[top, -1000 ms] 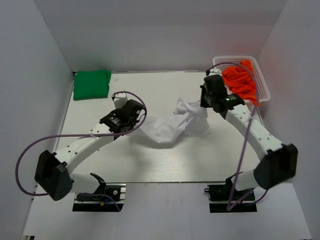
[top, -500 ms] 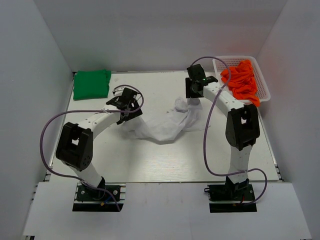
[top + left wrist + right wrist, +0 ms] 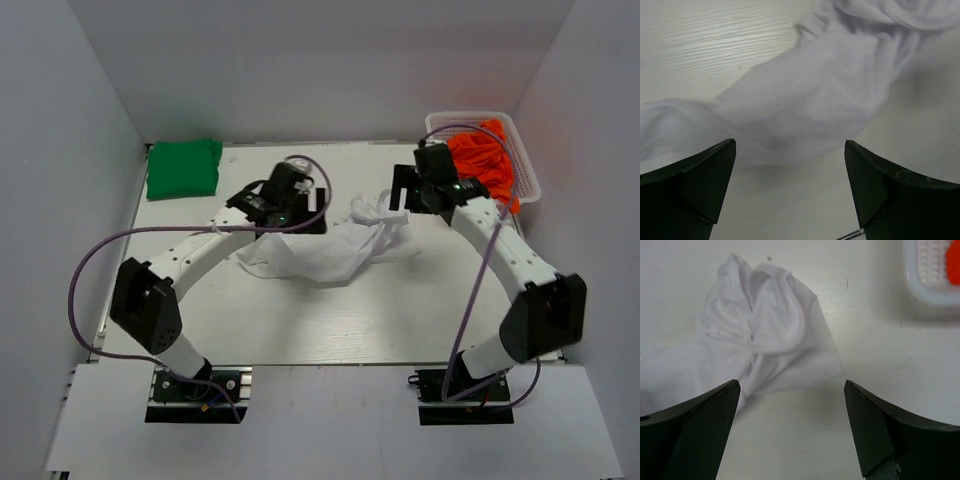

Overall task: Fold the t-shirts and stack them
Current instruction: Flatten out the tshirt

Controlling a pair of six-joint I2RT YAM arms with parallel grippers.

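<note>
A white t-shirt (image 3: pixel 320 255) lies crumpled in a long heap across the middle of the table, with nothing holding it. My left gripper (image 3: pixel 312 212) hovers just behind its left part, open; in the left wrist view the shirt (image 3: pixel 815 95) fills the space ahead of the spread fingers (image 3: pixel 695 185) of the left gripper (image 3: pixel 790 145). My right gripper (image 3: pixel 398 190) is open at the shirt's bunched right end (image 3: pixel 765 330), with bare table between the fingertips of the right gripper (image 3: pixel 791 385). A green t-shirt (image 3: pixel 183 170) sits folded at the back left corner.
A white lattice basket (image 3: pixel 525 165) stands at the back right, holding crumpled orange cloth (image 3: pixel 485 160); its corner (image 3: pixel 927 282) shows in the right wrist view. White walls enclose the table on three sides.
Both grippers have gone from shut to open and the white shirt has dropped onto the table. The left gripper has moved right and back; the right has swung about near the shirt's right end.
</note>
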